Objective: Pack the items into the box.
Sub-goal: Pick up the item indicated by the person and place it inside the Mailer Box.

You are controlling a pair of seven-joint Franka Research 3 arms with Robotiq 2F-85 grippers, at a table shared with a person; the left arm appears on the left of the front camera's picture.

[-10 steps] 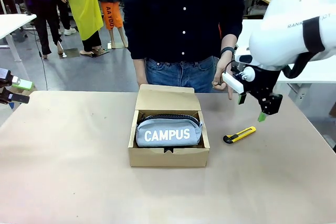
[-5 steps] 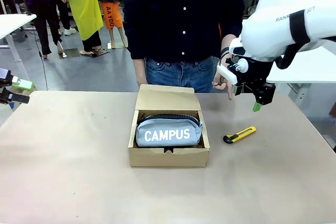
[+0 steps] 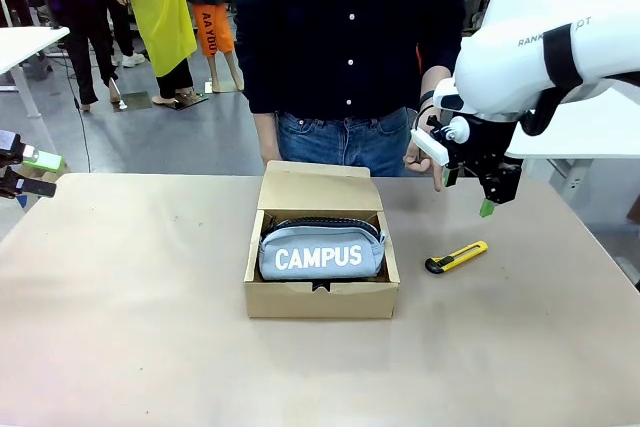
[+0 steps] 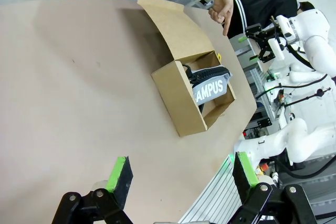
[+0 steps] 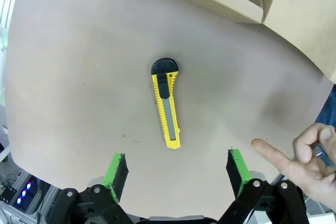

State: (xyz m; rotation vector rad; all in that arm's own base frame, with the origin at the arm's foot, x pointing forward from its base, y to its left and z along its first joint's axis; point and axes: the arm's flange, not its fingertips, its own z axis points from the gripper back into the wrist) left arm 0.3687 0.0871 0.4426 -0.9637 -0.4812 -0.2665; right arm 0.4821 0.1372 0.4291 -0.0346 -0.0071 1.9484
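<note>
Cardboard box (image 3: 320, 297) — CAMPUS pouch (image 3: 320, 255) inside, lid open

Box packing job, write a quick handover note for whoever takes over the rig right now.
Left gripper: open, empty, by the left edge of the table.
Right gripper: open, empty, hovers above the utility knife.
Done: CAMPUS pouch lies in the box, lid flap up.
Left: the knife lies on the table right of the box; pick it up and put it in.
Person's hand points down near the right gripper; mind it.
</note>
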